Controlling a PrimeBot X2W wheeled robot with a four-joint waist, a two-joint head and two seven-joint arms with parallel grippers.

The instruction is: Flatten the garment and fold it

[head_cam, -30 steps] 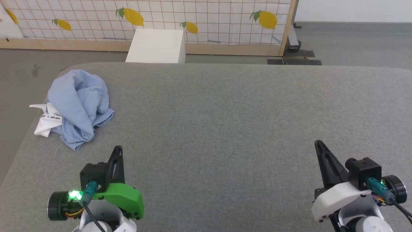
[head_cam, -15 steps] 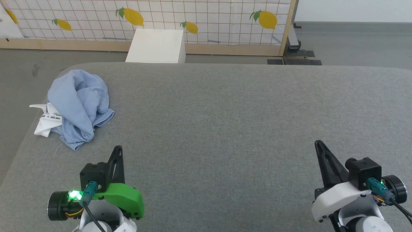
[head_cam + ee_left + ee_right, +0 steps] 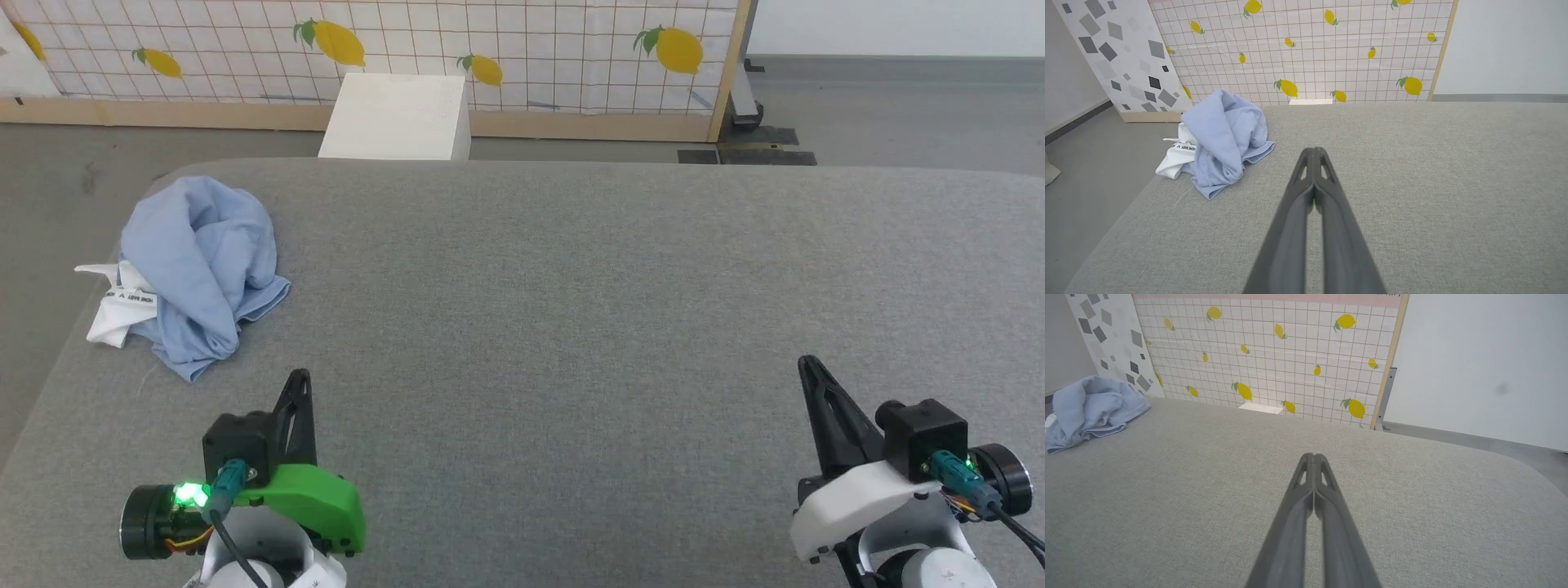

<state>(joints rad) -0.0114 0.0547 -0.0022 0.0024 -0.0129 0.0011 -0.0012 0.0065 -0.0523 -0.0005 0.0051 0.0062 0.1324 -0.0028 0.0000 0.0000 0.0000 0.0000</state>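
Head view: the garment (image 3: 200, 269), a light blue shirt with a white collar, lies crumpled in a heap near the far left corner of the grey tabletop (image 3: 571, 310), its white collar at the left edge. The left end effector (image 3: 300, 377) sits at lower left and the right end effector (image 3: 808, 363) at lower right, both with fingers pressed together and gripping nothing, well apart from the garment. A white box (image 3: 396, 118) stands on the floor beyond the tabletop, before a lemon-print panel (image 3: 531, 49).

Left wrist view: the left end effector (image 3: 1313, 150) is closed and empty above bare tabletop; the garment (image 3: 1224, 134) lies ahead and to the left.

Right wrist view: the right end effector (image 3: 1312, 456) is closed and empty; the garment (image 3: 1090, 406) lies at the far left edge.
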